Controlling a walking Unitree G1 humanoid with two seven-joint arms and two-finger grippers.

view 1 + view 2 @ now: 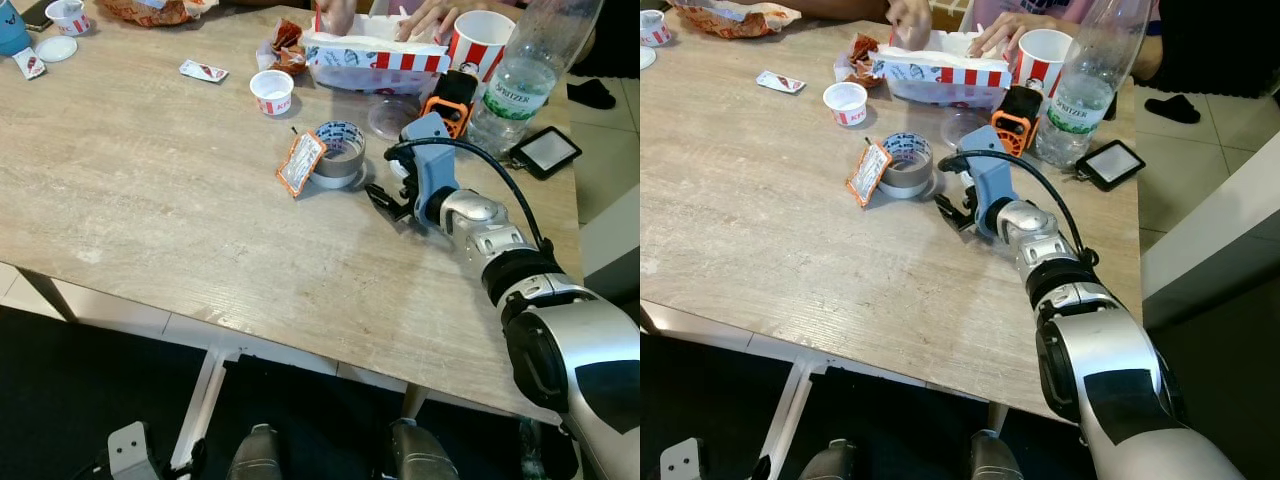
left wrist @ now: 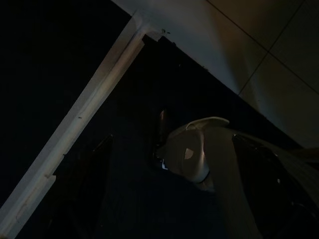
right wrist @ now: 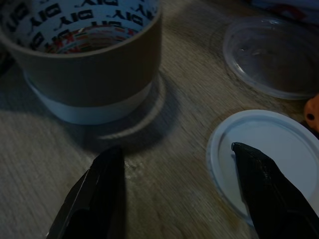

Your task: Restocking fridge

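My right gripper (image 1: 385,200) reaches out low over the wooden table (image 1: 150,200), open, with nothing between its fingers (image 3: 102,189). Just beyond its tips stands a roll of grey tape (image 1: 338,152), close in the right wrist view (image 3: 84,64). A flat white lid (image 3: 269,154) lies under one finger, and a clear plastic lid (image 3: 271,55) lies further out. A clear water bottle (image 1: 525,70) stands at the far right of the table. My left gripper (image 2: 172,149) hangs below the table in the dark, its two fingers apart and holding nothing.
An orange sachet (image 1: 300,163) leans on the tape. Behind are a small sauce cup (image 1: 272,92), a red-striped food box (image 1: 375,55), a paper cup (image 1: 478,42), an orange tool (image 1: 452,98) and a black device (image 1: 545,150). A person's hands (image 1: 430,15) rest at the far edge.
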